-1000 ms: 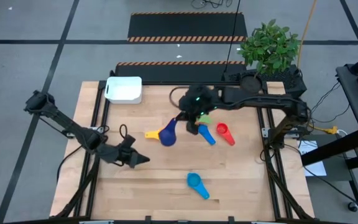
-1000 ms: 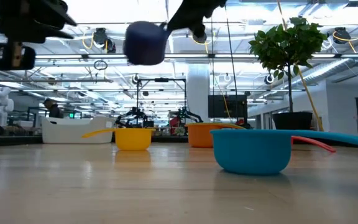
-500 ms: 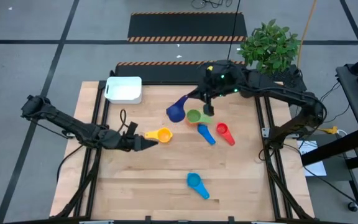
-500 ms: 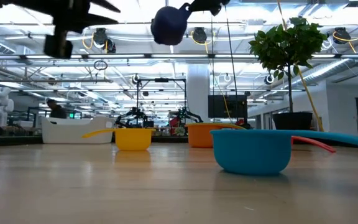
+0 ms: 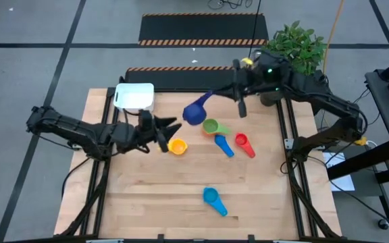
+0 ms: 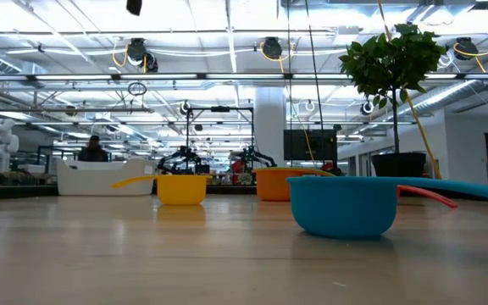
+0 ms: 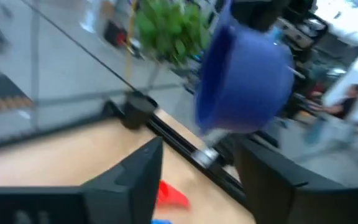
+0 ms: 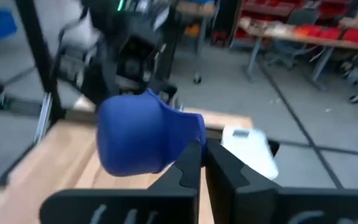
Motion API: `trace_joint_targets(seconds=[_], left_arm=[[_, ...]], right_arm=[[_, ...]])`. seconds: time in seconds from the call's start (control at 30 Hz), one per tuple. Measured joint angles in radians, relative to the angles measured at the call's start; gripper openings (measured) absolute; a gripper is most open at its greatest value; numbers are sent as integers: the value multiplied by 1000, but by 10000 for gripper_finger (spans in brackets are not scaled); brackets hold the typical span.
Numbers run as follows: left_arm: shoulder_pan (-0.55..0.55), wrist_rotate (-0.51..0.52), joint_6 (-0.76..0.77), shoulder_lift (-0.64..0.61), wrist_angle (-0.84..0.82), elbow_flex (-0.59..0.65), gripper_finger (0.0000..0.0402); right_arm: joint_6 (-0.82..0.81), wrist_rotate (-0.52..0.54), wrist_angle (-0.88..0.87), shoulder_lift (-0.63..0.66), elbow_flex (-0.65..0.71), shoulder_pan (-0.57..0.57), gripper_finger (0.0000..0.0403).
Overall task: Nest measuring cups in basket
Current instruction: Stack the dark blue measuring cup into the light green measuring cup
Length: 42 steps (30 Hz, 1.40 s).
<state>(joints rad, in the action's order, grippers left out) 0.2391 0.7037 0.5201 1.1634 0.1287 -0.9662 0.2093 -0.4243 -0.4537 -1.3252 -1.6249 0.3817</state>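
Note:
My right gripper [image 5: 216,93] is shut on the dark blue measuring cup [image 5: 194,113], held high over the table's far middle; the cup also shows in the left wrist view [image 7: 244,81]. My left gripper [image 5: 169,127] is open and empty in the air, just left of the dark blue cup and above the yellow cup [image 5: 177,146]. A green cup [image 5: 211,126], a blue cup [image 5: 224,145], a red cup [image 5: 243,144] and a light blue cup [image 5: 213,199] lie on the table. An orange cup [image 6: 280,183] shows in the low view. The white basket [image 5: 135,96] stands at the far left. My right gripper pinches the dark blue cup's flat handle [image 8: 197,148] between its two fingers, near the handle's free end. The fingers come from the table's right and lie along the handle. The cup is lifted clear, its bowl [image 8: 143,138] beyond the fingertips toward the table's left.
A potted plant [image 5: 293,46] stands beyond the table's far right corner. Black rails [image 5: 288,145] run along the table's left and right sides. Bare wood lies between the yellow cup and the light blue cup.
My right gripper has gone up and toward the table's far right with the dark blue cup, which has risen out of the low view. My left gripper has risen and gone toward the far right, from the near left to beside the dark blue cup, above the yellow cup.

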Motion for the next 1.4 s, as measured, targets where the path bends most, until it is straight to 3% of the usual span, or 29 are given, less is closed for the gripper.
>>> trace_joint_targets(seconds=[0.17,0.4,0.6,0.77,1.0,1.4], left_arm=[[-27,42,-204,84,14,-121,252],[-59,38,-419,160,52,-279,239],[-61,40,-454,151,67,-303,213],[-60,34,-508,141,180,-306,199],[-60,23,-544,143,225,-306,198],[-60,22,-571,129,275,-305,198]], right_arm=[[-86,-26,90,30,0,13,0],[-190,-47,191,33,-1,16,0],[-241,-60,261,31,-1,43,0],[-293,-105,291,31,0,70,0],[-381,-111,374,31,0,102,0],[-413,-132,371,31,0,130,0]])
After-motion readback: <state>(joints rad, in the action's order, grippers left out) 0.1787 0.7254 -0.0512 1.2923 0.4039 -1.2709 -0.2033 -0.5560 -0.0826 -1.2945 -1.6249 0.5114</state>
